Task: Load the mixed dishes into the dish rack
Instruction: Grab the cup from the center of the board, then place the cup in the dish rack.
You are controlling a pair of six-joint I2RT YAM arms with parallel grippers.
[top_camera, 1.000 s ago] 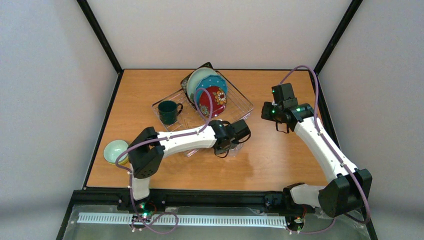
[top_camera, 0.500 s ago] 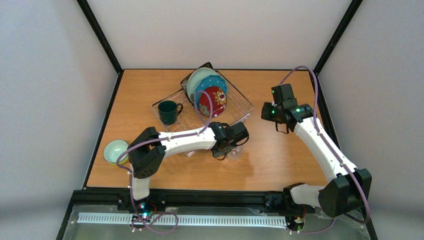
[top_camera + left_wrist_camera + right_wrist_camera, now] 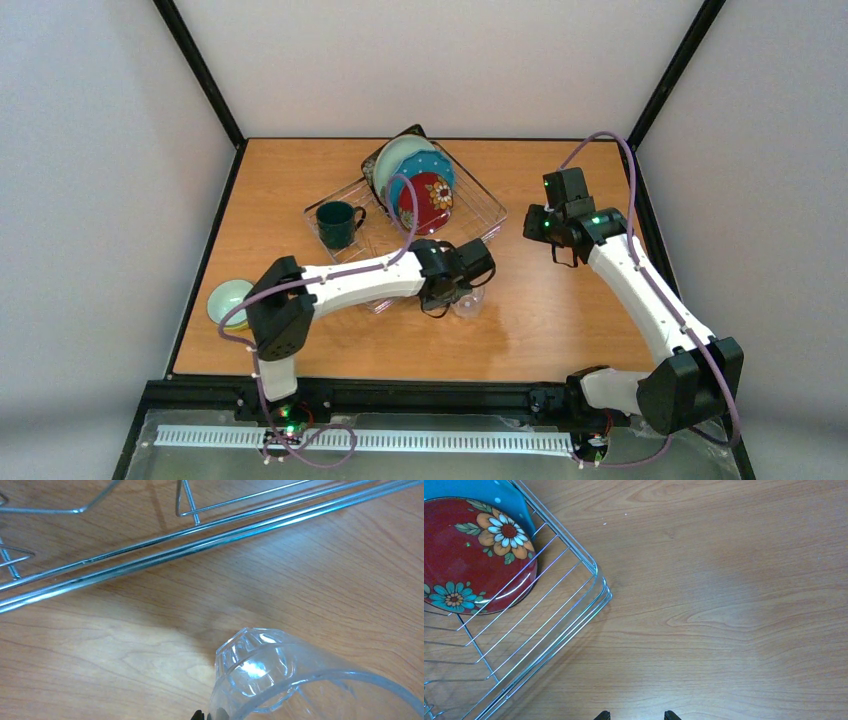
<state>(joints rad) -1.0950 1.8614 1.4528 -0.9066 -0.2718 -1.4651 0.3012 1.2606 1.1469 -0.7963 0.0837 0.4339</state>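
The left claw (image 3: 449, 299) is pinched shut on the rim wall of the clear glass cup (image 3: 272, 672), which is tilted with its base toward the table (image 3: 125, 650), just outside the dish rack (image 3: 150, 555) and its near rail. The right claw (image 3: 635, 715) hangs with jaws apart, gripping nothing, over bare table beside the rack's corner, where the small red floral plate (image 3: 469, 555) stands just beside the blue dotted plate (image 3: 479, 492).

Mug (image 3: 338, 224), plates (image 3: 425, 200) in rack (image 3: 480, 207); cup (image 3: 467, 303) before it
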